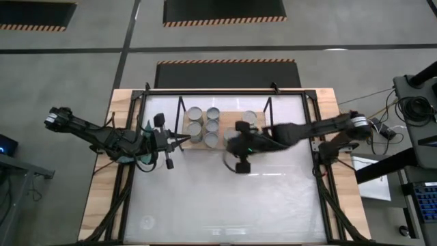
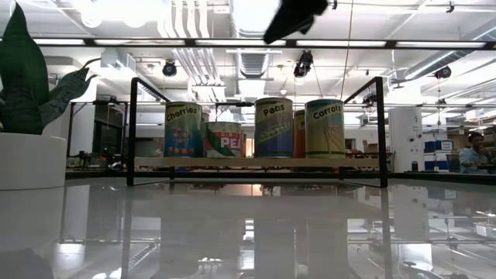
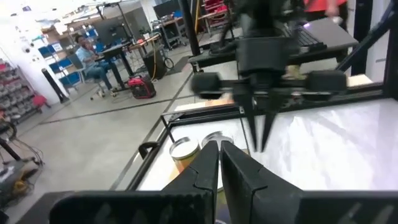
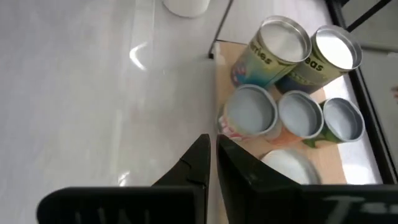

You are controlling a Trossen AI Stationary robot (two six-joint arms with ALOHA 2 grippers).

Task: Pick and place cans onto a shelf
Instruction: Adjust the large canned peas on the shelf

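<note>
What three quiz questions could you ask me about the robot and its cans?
1. True or false: the right gripper is gripping a can.
2. Pick one: in the low view, which word is printed on the leftmost can? A Cherries, B Beans, C Corn.
3. Fill the gap: the cans stand together on the ____.

Key: 1 false, it is shut on nothing. 2 A. 3 shelf.
</note>
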